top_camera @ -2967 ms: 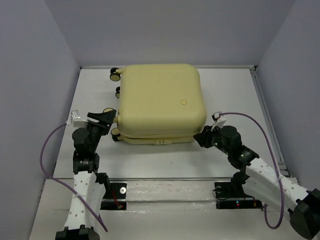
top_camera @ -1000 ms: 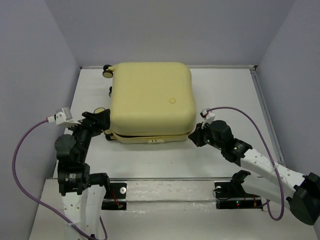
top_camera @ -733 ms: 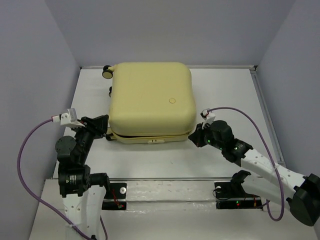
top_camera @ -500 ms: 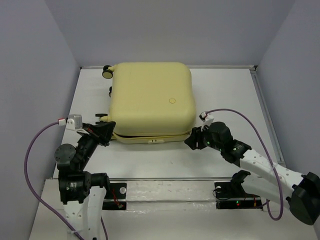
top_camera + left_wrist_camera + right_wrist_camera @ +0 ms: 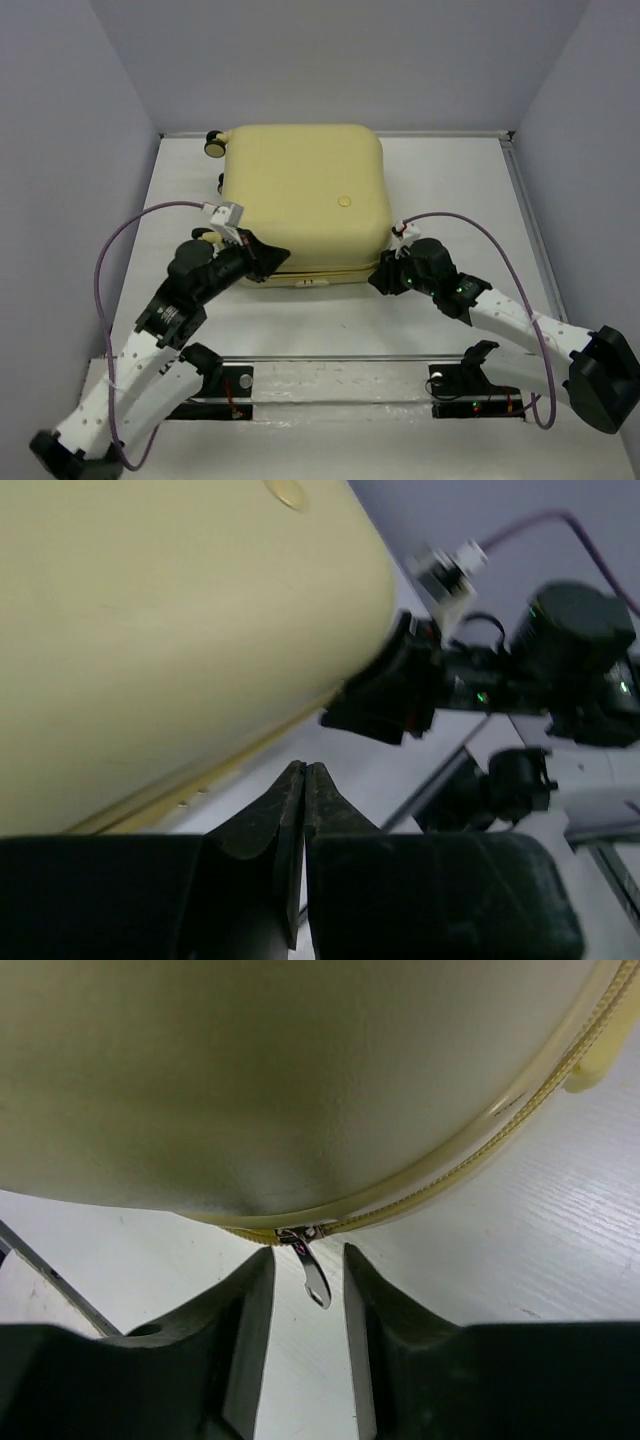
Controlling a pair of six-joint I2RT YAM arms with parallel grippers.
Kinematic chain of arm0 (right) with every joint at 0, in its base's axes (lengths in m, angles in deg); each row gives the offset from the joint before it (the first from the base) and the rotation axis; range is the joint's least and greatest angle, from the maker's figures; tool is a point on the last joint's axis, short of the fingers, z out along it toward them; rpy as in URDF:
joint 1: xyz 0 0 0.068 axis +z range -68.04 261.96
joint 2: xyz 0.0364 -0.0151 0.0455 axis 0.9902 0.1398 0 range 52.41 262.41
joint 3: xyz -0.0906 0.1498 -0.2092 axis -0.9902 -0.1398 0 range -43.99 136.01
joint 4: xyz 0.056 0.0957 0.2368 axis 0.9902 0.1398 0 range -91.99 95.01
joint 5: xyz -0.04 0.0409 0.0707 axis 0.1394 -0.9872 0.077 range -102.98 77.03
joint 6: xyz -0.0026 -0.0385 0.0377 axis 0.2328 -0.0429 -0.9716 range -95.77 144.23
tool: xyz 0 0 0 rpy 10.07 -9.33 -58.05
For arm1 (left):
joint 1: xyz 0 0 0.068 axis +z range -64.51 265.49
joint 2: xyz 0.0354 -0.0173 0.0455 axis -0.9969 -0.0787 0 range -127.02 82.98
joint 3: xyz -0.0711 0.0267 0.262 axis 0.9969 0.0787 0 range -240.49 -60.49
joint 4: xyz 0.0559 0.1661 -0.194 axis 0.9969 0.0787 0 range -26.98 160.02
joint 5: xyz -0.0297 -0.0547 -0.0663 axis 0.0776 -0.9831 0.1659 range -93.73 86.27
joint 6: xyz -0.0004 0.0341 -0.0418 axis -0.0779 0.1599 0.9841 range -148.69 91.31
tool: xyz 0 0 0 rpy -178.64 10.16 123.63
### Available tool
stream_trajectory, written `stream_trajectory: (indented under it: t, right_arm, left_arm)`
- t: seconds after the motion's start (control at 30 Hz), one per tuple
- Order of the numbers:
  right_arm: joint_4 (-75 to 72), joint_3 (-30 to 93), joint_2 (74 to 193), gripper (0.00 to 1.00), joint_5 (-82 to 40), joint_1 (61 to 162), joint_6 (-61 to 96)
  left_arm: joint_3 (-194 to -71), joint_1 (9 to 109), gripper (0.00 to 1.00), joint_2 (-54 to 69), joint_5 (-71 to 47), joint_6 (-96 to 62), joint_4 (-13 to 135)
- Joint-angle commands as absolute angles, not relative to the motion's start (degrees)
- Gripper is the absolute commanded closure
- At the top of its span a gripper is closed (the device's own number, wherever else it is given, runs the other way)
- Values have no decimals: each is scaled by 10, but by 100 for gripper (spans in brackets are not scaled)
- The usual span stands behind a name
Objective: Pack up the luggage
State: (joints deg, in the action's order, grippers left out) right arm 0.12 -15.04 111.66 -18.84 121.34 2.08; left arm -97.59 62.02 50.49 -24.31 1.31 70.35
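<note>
The luggage point(image 5: 300, 190) lies flat and partly unzipped on the table, a pale yellow shell with a round emblem point(image 5: 346, 201) and caster wheels point(image 5: 214, 141) at its far left. My left gripper point(image 5: 281, 258) is shut with nothing in it, its tips point(image 5: 303, 768) well above the front seam of the luggage point(image 5: 150, 630). At the front right corner my right gripper point(image 5: 377, 277) is open. The metal zipper pull point(image 5: 312, 1275) hangs from the luggage point(image 5: 300, 1080) between the right gripper's point(image 5: 308, 1265) fingers point(image 5: 250, 1300), touching neither.
Grey walls close in the white table point(image 5: 450, 180) on three sides. A metal rail point(image 5: 340, 358) with both arm bases runs along the near edge. Purple cables point(image 5: 130, 230) loop from each wrist. The right gripper point(image 5: 390, 695) shows in the left wrist view.
My left arm swung right from the luggage's left corner to above its front seam and its gripper shut. My right gripper opened around the zipper pull at the right corner.
</note>
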Motion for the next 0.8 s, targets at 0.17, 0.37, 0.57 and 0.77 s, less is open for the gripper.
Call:
stream_trajectory:
  t: [0.17, 0.37, 0.57, 0.77]
  right_arm:
    - [-22, -92, 1127, 45, -179, 1213, 47]
    - [-23, -95, 1123, 91, -182, 1213, 49]
    - [8, -111, 1071, 93, -196, 1213, 47]
    - [79, -116, 1040, 93, -183, 1213, 54]
  left_arm:
    - [-935, 101, 86, 376, 245, 125, 618]
    - [-869, 84, 81, 319, 283, 197, 553]
    - [-891, 149, 78, 240, 305, 168, 508]
    - [-887, 199, 58, 228, 331, 179, 468]
